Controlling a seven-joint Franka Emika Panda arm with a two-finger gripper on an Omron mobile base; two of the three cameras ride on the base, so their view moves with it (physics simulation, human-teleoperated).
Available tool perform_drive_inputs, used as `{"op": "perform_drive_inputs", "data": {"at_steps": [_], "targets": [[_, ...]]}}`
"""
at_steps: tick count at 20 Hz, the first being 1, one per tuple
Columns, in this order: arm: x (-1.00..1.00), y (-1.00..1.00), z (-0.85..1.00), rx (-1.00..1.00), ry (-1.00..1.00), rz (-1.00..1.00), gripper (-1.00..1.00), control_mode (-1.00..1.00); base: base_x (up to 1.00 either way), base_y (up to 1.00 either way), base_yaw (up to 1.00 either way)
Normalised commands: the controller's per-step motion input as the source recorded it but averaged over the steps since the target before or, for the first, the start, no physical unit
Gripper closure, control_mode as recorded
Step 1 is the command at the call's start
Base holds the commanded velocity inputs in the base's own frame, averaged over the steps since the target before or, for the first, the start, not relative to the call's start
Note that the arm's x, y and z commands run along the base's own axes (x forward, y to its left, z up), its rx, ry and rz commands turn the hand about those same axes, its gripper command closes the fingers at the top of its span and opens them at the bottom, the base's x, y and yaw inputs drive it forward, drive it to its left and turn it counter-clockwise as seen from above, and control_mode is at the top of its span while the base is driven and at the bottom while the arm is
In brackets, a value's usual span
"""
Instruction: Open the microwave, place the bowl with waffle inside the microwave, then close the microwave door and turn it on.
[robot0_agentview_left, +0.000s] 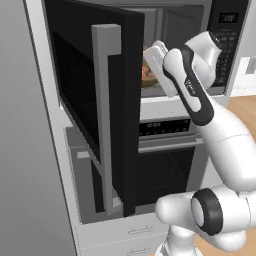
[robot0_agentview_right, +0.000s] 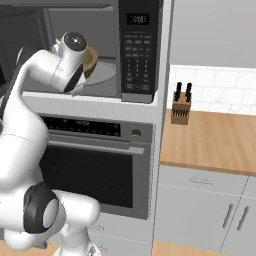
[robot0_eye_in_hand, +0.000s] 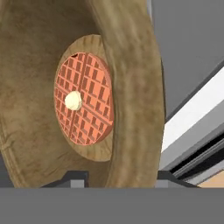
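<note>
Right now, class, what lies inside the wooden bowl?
Inside the bowl lies a round waffle with a pale butter pat on it. The bowl's underside is out of sight.

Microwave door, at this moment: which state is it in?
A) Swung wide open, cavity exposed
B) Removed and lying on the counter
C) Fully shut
A: the microwave door stands swung out to the left with its vertical handle facing the camera, and the bowl with the waffle sits at the open cavity.
</note>
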Motion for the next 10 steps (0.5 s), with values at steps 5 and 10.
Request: {"op": "perform_drive_inputs", "data": {"at_steps": [5, 10], "targets": [[0.06, 0.03, -0.08, -0.16, 0.05, -0.3, 1.0, -1.0, 0.0, 0.0, 0.0], [0.0, 0.14, -0.15, 0.0, 0.0, -0.32, 1.0, -1.0, 0.0, 0.0, 0.0]]}}
